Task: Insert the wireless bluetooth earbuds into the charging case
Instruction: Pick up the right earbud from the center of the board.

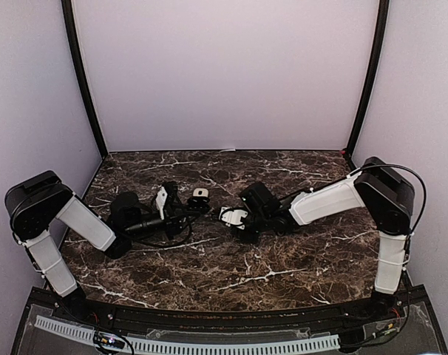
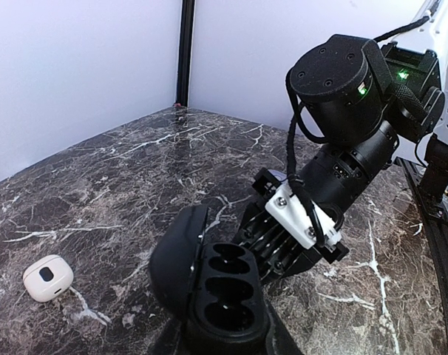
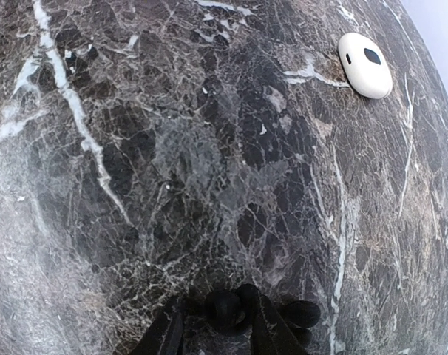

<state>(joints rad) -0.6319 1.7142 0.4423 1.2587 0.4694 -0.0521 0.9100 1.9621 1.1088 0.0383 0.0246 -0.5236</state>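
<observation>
left gripper (image 2: 222,334) clamping open charging case (image 2: 228,292), right gripper (image 3: 216,305) reaching for dark earbud (image 3: 227,310); bud tilting on entry risks jamming, dropping.

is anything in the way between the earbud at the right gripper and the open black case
Nothing visible does. The right gripper is reaching for a dark earbud close beside the open black case. The lid is swung aside and the slots look empty. The white case lies well off to the side.
</observation>
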